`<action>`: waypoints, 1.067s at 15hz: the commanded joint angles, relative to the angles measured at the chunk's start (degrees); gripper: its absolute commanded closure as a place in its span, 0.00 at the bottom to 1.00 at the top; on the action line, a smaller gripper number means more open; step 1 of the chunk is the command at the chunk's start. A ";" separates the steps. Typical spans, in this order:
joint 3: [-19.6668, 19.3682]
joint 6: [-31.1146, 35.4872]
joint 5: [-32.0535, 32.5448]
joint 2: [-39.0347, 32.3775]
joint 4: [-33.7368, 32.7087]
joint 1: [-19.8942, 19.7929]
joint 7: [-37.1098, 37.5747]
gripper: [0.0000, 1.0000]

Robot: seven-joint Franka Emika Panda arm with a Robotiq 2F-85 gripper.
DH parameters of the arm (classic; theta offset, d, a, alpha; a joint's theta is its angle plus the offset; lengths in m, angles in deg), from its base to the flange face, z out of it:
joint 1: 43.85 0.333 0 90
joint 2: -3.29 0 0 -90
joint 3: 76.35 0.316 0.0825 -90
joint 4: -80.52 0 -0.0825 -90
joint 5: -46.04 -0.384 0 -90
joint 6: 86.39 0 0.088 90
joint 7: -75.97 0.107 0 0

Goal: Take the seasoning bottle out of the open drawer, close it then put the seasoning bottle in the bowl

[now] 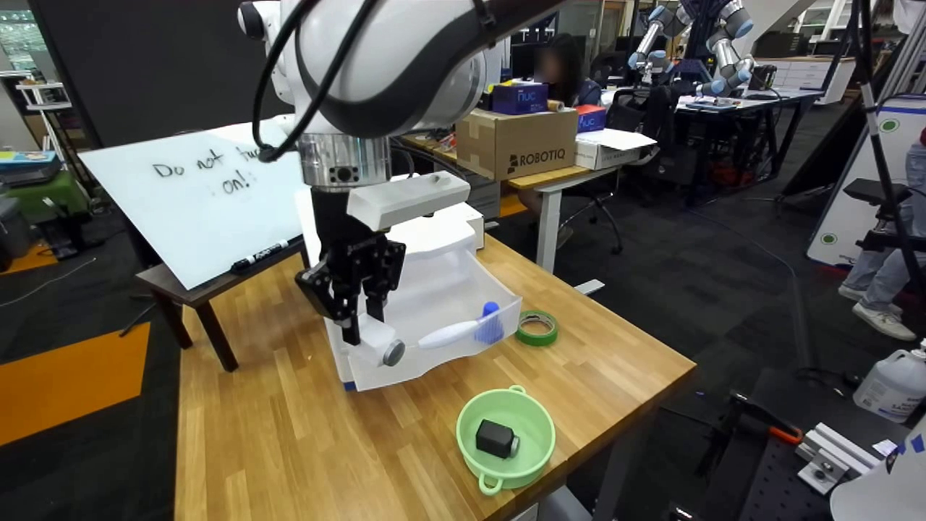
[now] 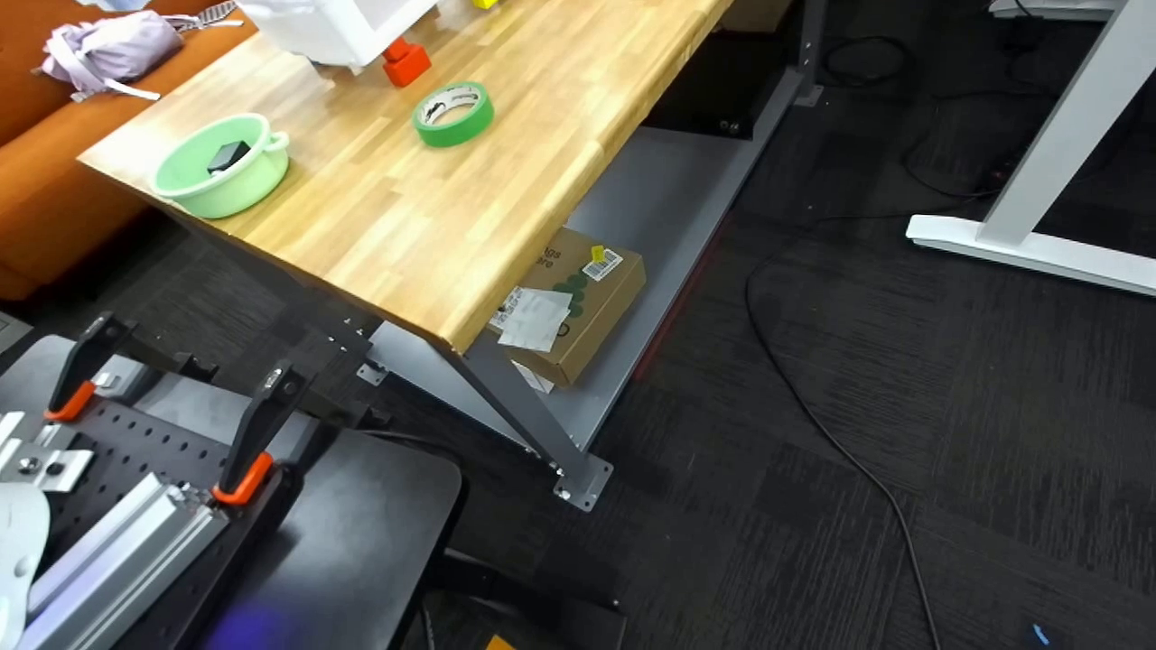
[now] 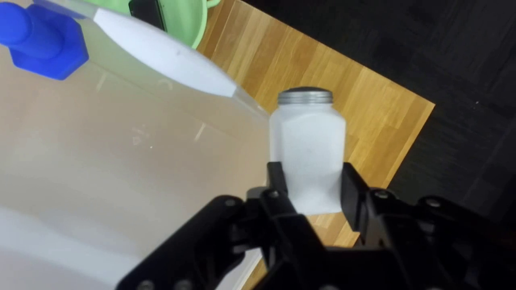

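Observation:
The seasoning bottle (image 1: 375, 337) is white with a grey ridged cap. My gripper (image 3: 311, 173) is shut on its lower body, with one finger on each side; the gripper also shows in an exterior view (image 1: 363, 324). In the wrist view the bottle (image 3: 308, 141) lies beside the drawer's edge with wooden table behind it. The drawer (image 1: 434, 293) is pulled open, with a pale handle on its translucent front. A blue object (image 3: 44, 44) stands inside it. The lime-green bowl (image 1: 537, 427) sits at the table corner and holds a black capped bottle (image 1: 495, 439).
A roll of green tape (image 1: 537, 328) lies beside the drawer; it also shows in an exterior view (image 2: 453, 115). A red block (image 2: 406, 63) is near the white chest (image 2: 334, 27). A whiteboard (image 1: 210, 195) stands on a small dark stand behind the table's left side.

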 commanded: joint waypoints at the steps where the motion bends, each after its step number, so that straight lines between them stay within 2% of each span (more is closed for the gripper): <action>1: 0.67 -0.36 1.73 1.83 2.70 0.43 -0.13 0.88; 8: 0.99 -0.71 2.60 2.75 4.07 0.56 -0.31 0.88; 16: 1.67 -0.92 1.40 0.20 5.82 0.42 -2.73 0.88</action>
